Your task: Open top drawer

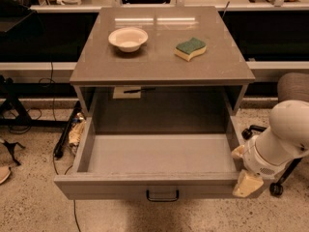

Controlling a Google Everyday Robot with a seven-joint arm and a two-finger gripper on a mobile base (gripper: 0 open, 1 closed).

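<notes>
The top drawer is a wide grey drawer pulled far out from under the grey table top. Its deep box is empty inside. A small black bar handle sits at the centre of its flat front. My gripper is at the drawer's right front corner, on the end of the white arm coming in from the right. Its cream-coloured fingers are open astride the right end of the drawer's front, away from the handle.
A cream bowl and a green-and-yellow sponge lie on the table top. A chair with castors stands behind the arm at right. Cables and a stand lie on the speckled floor at left.
</notes>
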